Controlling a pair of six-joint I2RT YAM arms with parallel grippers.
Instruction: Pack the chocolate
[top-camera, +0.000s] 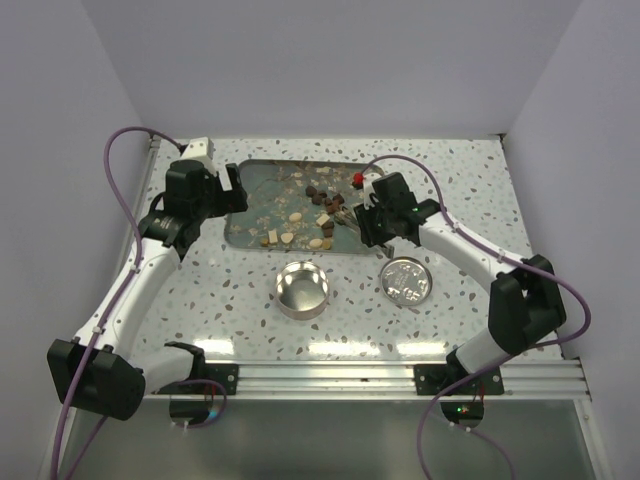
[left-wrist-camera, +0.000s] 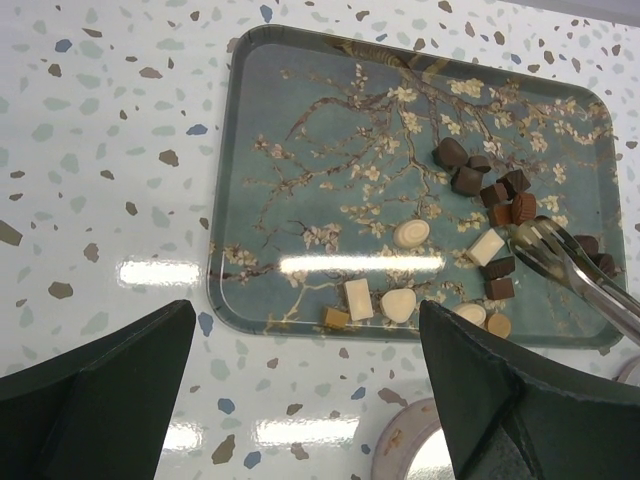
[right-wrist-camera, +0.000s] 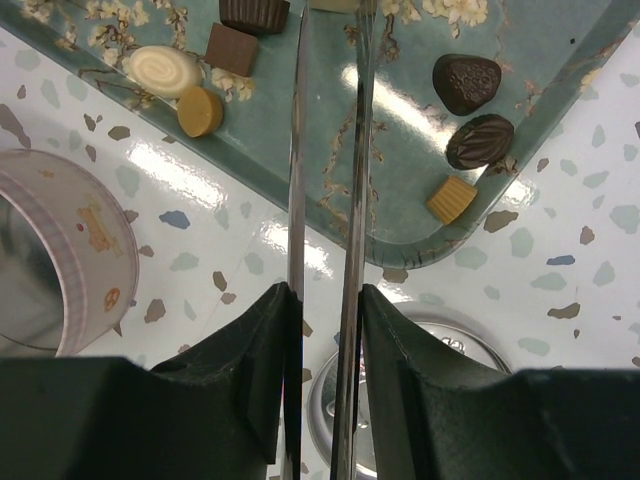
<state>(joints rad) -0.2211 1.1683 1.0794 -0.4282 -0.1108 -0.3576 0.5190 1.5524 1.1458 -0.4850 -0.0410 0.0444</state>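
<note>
The chocolate (top-camera: 318, 195) lies as small dark, tan and cream pieces across the middle and right of a teal blossom-print tray (top-camera: 255, 205). My right gripper (top-camera: 372, 222) is shut on metal tongs (left-wrist-camera: 565, 262). Their forked tips rest among the dark pieces (left-wrist-camera: 495, 190) on the tray (left-wrist-camera: 300, 180). In the right wrist view the two tong arms (right-wrist-camera: 299, 150) run between my fingers (right-wrist-camera: 262, 340) over the tray's near rim. My left gripper (top-camera: 225, 195) hangs open at the tray's left side, nothing between its fingers (left-wrist-camera: 120, 370). The open round tin (top-camera: 302, 289) stands in front of the tray.
The tin's silver lid (top-camera: 406, 280) lies flat to the right of the tin, under my right wrist. White walls close in the speckled table on three sides. Purple cables loop off both arms.
</note>
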